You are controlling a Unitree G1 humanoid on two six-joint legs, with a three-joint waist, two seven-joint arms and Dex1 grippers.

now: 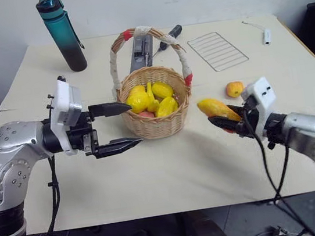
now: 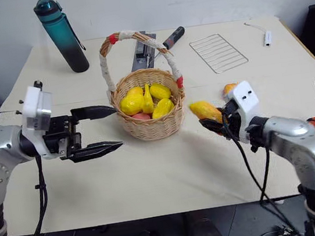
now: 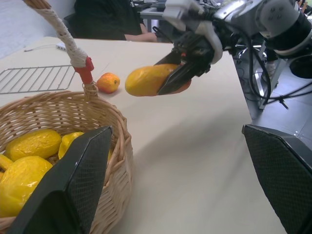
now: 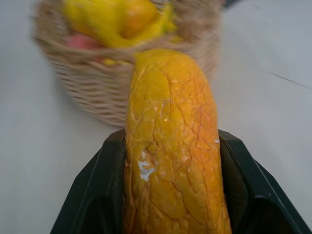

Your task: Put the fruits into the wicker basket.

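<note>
**Mango held in the air beside basket, apple on counter**

Beige matte counter [image 1: 171,175] against a white wall. At the back stand a teal plastic water bottle [image 1: 63,32] and lie a flat wire rack [image 1: 217,50], a dark grey bar-shaped tool [image 1: 141,51] and a small white stick-like item [image 1: 266,36].

Round tan woven wicker basket [image 1: 157,123] sits mid-counter, tall arched handle wrapped in white cord with red tape bands; several glossy yellow fruits [image 1: 154,99] and a pinkish one lie inside.

Left gripper [image 1: 113,127] is held level just left of the basket, pointing at it, black fingers spread wide, nothing between them. Right gripper [image 1: 224,121] is raised off the counter right of the basket, fingers pinching the elongated yellow-and-red mango-like fruit [image 1: 217,109], whose free end points toward the basket; skin shows fine cracks and a white scuff in the right wrist view.

Small round yellow-orange apple-like fruit [image 1: 234,89] rests on the counter behind the right gripper, apart from the basket.
</note>
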